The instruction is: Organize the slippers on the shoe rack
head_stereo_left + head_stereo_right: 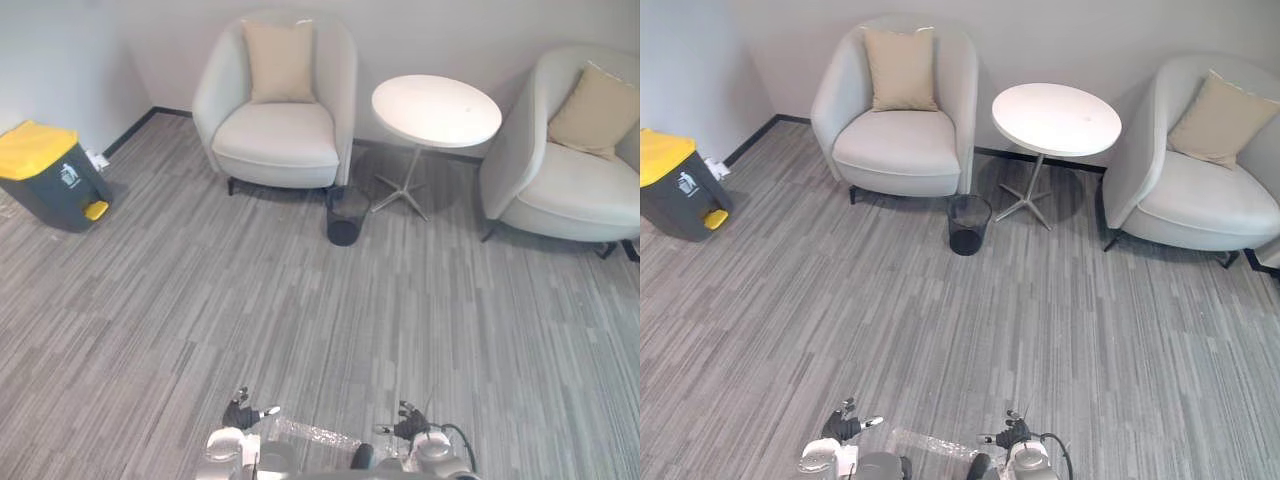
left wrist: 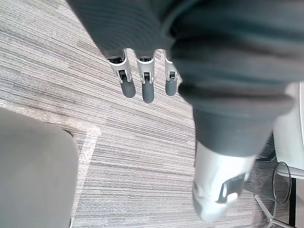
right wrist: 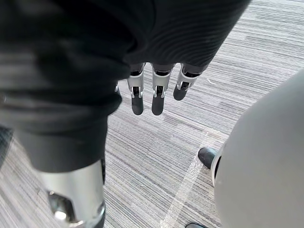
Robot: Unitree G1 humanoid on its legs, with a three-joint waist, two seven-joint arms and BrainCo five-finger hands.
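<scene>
Both hands, left hand (image 1: pixel 240 412) and right hand (image 1: pixel 408 424), hang with fingers straight and hold nothing; locate slippers and rack before reaching.

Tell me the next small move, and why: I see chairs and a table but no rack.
Probably turn the head to look around. Both the left hand and right hand hang open, holding nothing, over bare carpet. Ahead stand two armchairs, a round table and a bin.

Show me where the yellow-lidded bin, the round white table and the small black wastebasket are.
Yellow-lidded bin (image 1: pixel 35 148), left eye view, on its lid.
Round white table (image 1: pixel 436 110), left eye view, on its top.
Black wastebasket (image 1: pixel 969 224), right eye view, on its wall.
</scene>
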